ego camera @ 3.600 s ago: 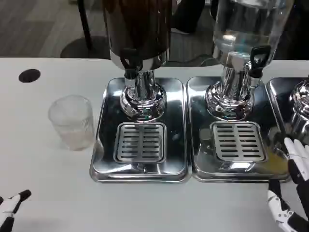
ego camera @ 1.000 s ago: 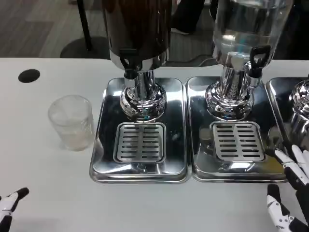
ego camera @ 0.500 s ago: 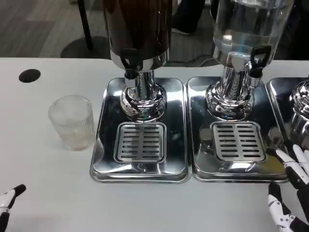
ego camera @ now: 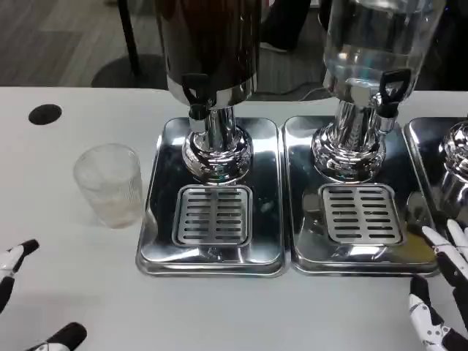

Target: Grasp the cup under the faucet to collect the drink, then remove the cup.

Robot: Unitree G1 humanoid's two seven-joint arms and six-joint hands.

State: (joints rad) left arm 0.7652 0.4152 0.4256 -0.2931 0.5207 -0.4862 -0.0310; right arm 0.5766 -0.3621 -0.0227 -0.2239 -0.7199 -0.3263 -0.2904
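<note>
Left of the shiny steel drip tray, ribbed clear plastic cup upright on white table, left hand and right hand near, fingers apart, holding nothing.

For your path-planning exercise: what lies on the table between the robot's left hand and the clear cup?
Nothing: in the head view, only bare white table separates the left hand from the cup.
</note>
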